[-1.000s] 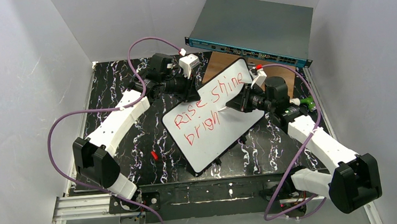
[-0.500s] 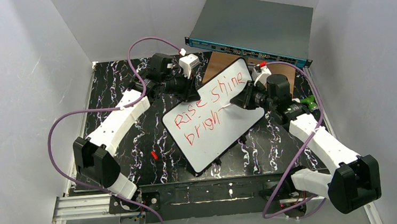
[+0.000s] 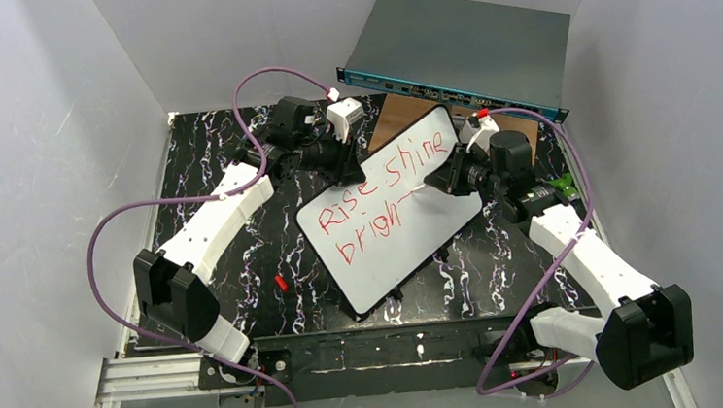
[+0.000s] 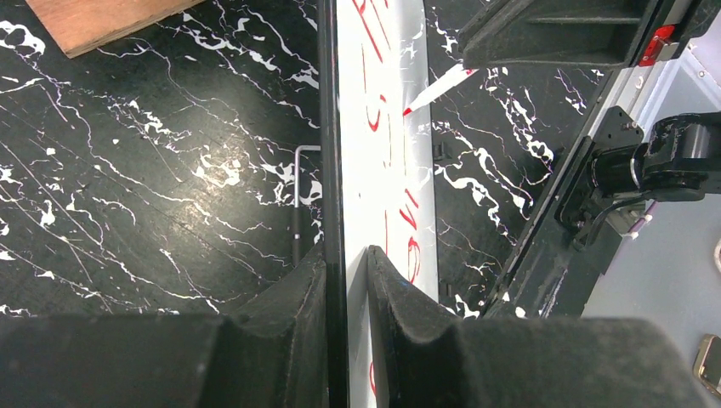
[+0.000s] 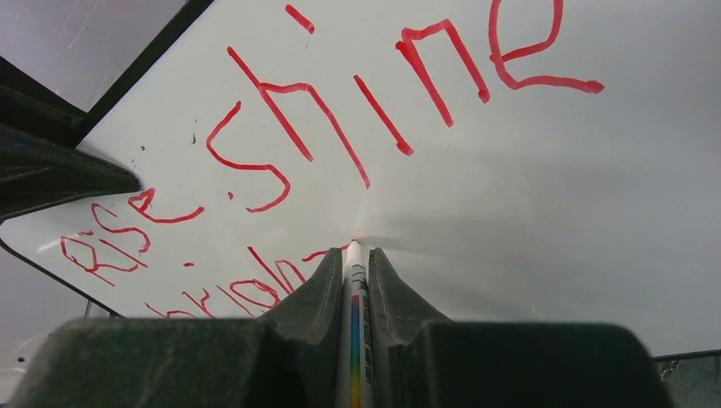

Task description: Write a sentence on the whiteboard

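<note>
The whiteboard (image 3: 410, 244) stands tilted over the black marbled table. My left gripper (image 3: 347, 171) is shut on its upper left edge, and the left wrist view shows the thin dark edge (image 4: 333, 170) clamped between the left gripper (image 4: 347, 255) fingers. The sentence (image 3: 380, 178) reads "Rise shine" in red, with "brigh" and a short stroke on the line below. My right gripper (image 3: 434, 184) is shut on a white marker (image 5: 356, 323). The marker's red tip touches the board (image 5: 553, 187) at the end of the second line, seen past the right gripper (image 5: 354, 253).
A grey metal box with a teal front (image 3: 462, 50) leans at the back right, with a brown wooden panel (image 3: 394, 114) below it. A small red cap (image 3: 281, 282) lies on the table left of the board. A green object (image 3: 561, 186) sits by the right arm.
My right gripper has carried the marker a little to the right along the second line, leaving a new red stroke after "brigh". The left arm and the board have not moved.
</note>
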